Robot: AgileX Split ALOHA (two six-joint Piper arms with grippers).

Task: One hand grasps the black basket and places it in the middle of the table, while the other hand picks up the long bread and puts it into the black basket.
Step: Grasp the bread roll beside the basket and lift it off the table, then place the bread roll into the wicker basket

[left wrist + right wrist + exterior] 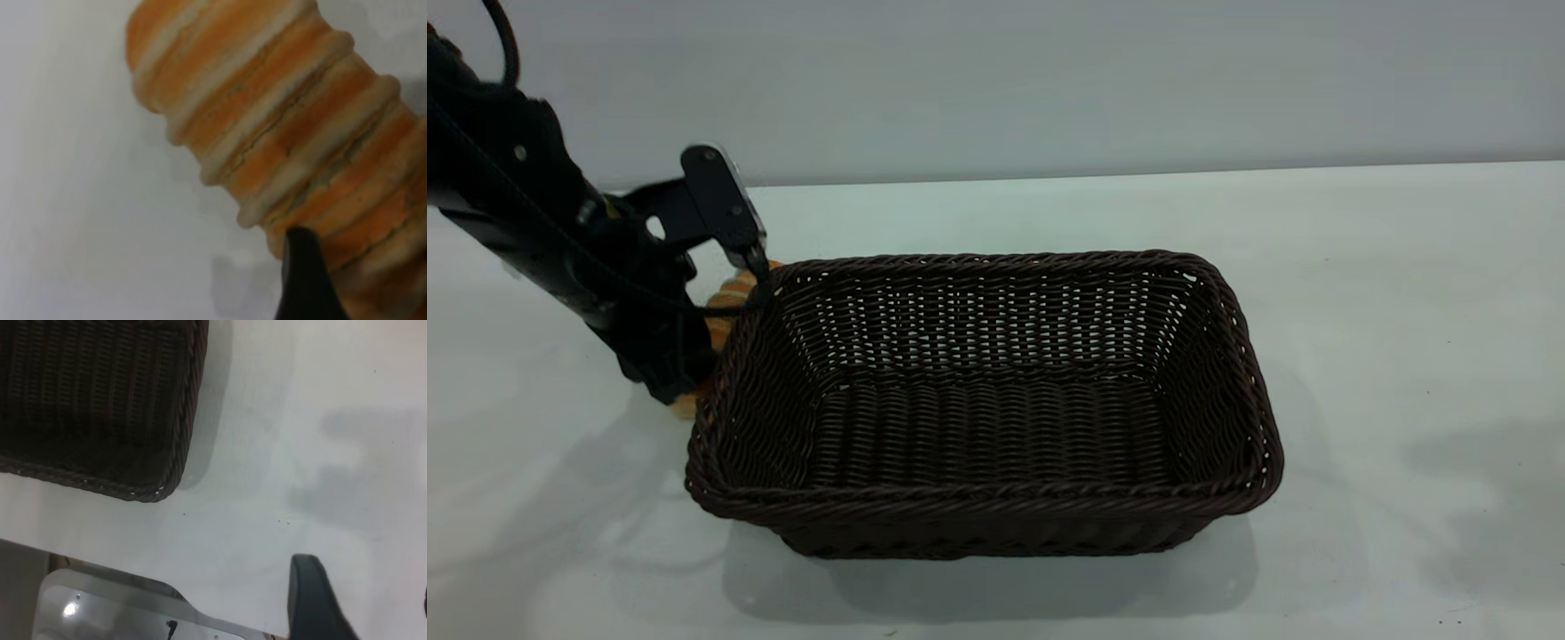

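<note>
The black basket [987, 400] stands empty in the middle of the white table [1405, 311]. One of its corners shows in the right wrist view [100, 400]. The long bread [727, 298] lies on the table just left of the basket's left end, mostly hidden by the arm. It takes up about half of the left wrist view [280, 127]. My left gripper [711, 324] is open and straddles the bread, with one fingertip [301, 267] against its side. My right gripper [363, 600] is open and empty above bare table, apart from the basket, and is out of the exterior view.
A grey metal plate [100, 607] lies past the table's edge in the right wrist view. Bare tabletop surrounds the basket to the right and front. A pale wall [1049, 80] runs behind the table.
</note>
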